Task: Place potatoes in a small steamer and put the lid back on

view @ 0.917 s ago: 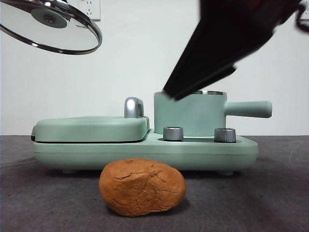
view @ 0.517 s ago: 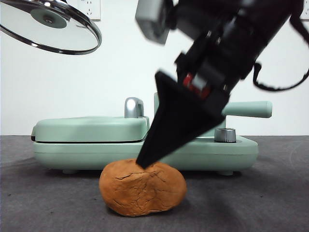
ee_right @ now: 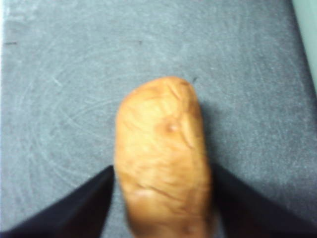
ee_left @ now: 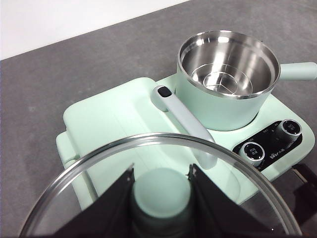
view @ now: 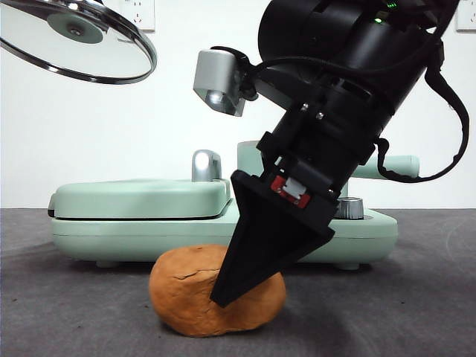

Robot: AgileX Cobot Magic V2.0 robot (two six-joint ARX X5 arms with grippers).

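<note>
Writing first: the dark control strip on the mint-green cooker base [ee_left: 148, 114] is carrying small white print beside its two steel dials [ee_left: 290, 128] — too small to read.

The lumpy orange-brown potato [view: 190, 294] is lying on the grey table [view: 416, 297], just in front of the cooker base, below the flat mint-green griddle plate [view: 141, 197]. The right gripper [ee_right: 161, 198] is reaching down over it w/ jaws spread wide, one black jaw on each side of the potato, both close to the skin; contact can't be made out — the wrist view is blurred.

The small mint-green steamer pot [ee_left: 225, 96] w/ steel rim is sitting on the cooker base behind the dials, uncovered, bare steel showing inside, straight handle pointing away from the griddle plate.

The left gripper [ee_left: 161, 198] is holding the round clear glass lid [view: 78, 37] by its mint-green knob, jaws pressing on both sides, up in the air above the griddle plate.
</note>
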